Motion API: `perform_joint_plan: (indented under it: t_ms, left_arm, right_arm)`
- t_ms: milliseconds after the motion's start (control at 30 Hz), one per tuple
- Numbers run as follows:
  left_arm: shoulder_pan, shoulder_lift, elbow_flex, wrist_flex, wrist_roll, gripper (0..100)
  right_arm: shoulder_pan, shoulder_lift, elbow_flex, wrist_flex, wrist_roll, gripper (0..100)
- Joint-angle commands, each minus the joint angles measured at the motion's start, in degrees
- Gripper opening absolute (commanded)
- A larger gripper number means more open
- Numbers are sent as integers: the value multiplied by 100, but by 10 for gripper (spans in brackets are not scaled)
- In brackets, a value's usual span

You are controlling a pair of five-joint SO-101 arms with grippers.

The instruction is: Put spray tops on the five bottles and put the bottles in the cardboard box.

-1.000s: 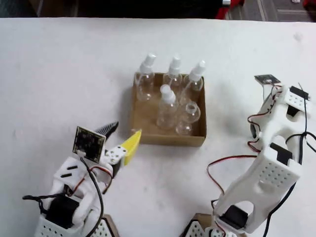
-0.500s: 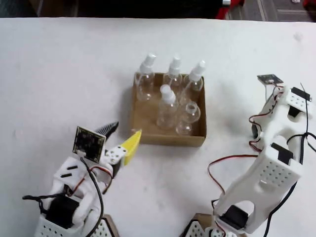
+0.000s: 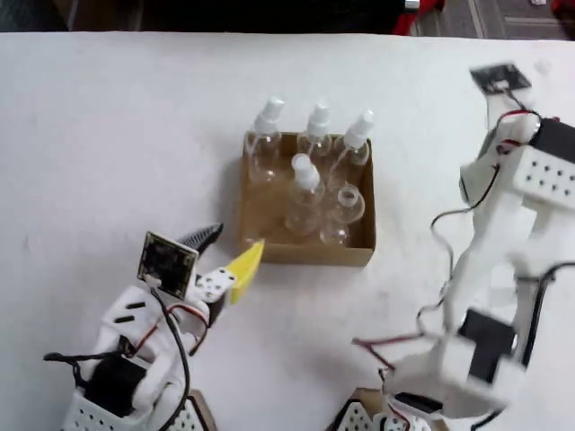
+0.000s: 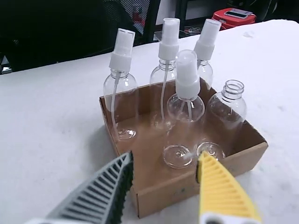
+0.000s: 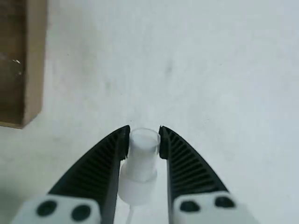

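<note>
Right fingers [image 5: 103, 168] tight around a spray top [image 5: 140, 161], left fingers [image 4: 219, 191] apart before the cardboard box [image 4: 161, 193]

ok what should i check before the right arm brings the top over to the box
1. spray top gripped in right hand: ok, shut on it.
2. neck of uncapped bottle free: ok.
3. other four bottles capped: ok.
4. all five upright in cardboard box: ok.
5. left hand outside the box: ok, open by its front wall.
6. top over the neck: not ok, off beside the box.
</note>
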Motion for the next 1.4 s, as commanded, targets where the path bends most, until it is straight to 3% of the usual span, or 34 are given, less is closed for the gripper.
perform_joint_plan:
  t_ms: [0, 267, 600, 933, 1367]
  left_arm:
    - [242, -48, -62, -132, -44, 226]
    - [242, -48, -62, -132, -18, 226]
    - [400, -48, -545, 413, 0, 226]
    - [866, -48, -589, 598, 0, 229]
    - [875, -48, -589, 589, 0, 229]
  right_arm:
    - [-760, -1771, -220, 347, -589, 16]
    - [-2070, -4409, 1046, -92, -1802, 16]
    - [-3556, -7688, 4123, -2475, -2180, 16]
    - [-4769, -7723, 5609, -4189, -2215, 16]
    - [-6193, -7688, 6593, -4198, -2224, 16]
